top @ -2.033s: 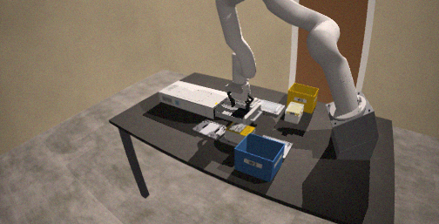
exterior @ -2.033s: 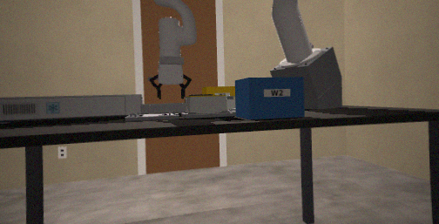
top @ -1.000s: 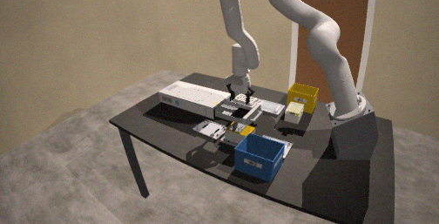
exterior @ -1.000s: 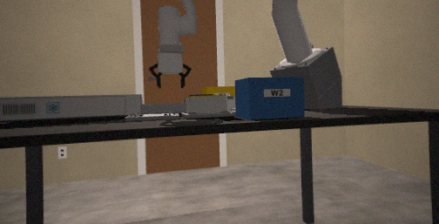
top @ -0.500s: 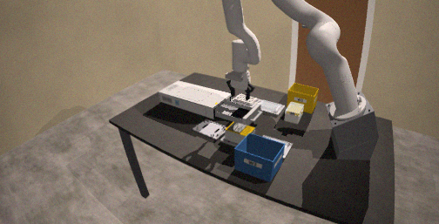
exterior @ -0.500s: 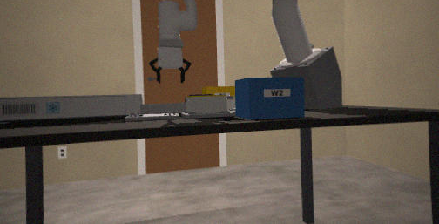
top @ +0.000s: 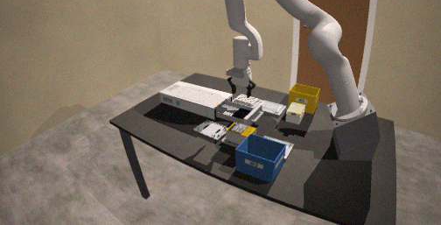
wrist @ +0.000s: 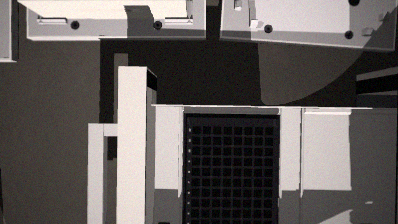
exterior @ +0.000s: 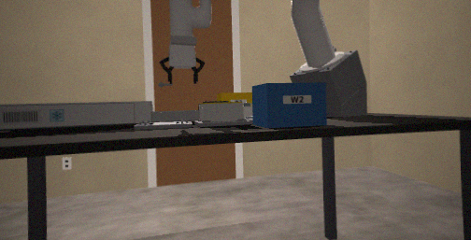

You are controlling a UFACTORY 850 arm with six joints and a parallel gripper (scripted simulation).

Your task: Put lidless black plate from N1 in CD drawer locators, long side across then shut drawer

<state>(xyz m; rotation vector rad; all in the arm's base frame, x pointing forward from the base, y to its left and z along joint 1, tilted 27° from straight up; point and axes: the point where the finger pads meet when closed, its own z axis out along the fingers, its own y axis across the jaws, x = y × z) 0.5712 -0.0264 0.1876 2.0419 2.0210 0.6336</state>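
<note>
Your gripper (exterior: 182,74): fingers spread to full width, nothing between them, touching nothing, hanging well above bench (top: 144,127).

Straight below, you see black plate (wrist: 231,167): dark rectangle with fine grid of square wells, column of pale dots along left edge. It lies flat between pale locator blocks in open drawer (top: 234,113) of cooler (top: 194,97), near middle of tabletop toward far edge.

Blue bin (exterior: 290,105) marked W2 near front edge. Yellow bin (top: 304,97) toward far edge by arm base (top: 356,138).
</note>
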